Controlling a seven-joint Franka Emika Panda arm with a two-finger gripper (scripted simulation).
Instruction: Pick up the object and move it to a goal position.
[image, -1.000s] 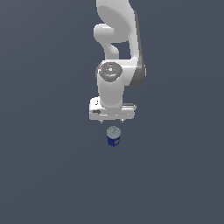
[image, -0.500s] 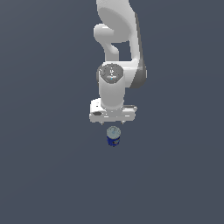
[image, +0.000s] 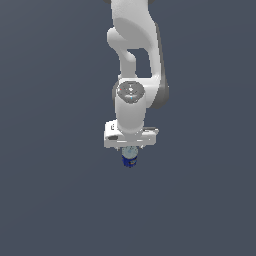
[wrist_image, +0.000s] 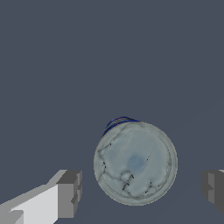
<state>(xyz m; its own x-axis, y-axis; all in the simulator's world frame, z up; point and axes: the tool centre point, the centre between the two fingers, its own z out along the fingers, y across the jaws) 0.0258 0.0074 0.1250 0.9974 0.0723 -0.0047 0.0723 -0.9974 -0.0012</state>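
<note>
Small blue cylindrical can with pale grey top (wrist_image: 135, 162) upright on plain grey tabletop (image: 50, 200), no edge or corner visible. Directly beneath white claw (wrist_image: 142, 186), long axis vertical, centred between fingers (wrist_image: 70, 192). Claw wide open, holding nothing, clear gaps both sides.

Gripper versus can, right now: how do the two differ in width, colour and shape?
Width: in the exterior view the gripper spans wider than the can below it.
Colour: the gripper is white with grey fingers; the can has a blue side and a pale grey top.
Shape: the fingers are blocky, the can round.
Shared: they line up, the can standing between the fingers, with a gap on each side.
</note>
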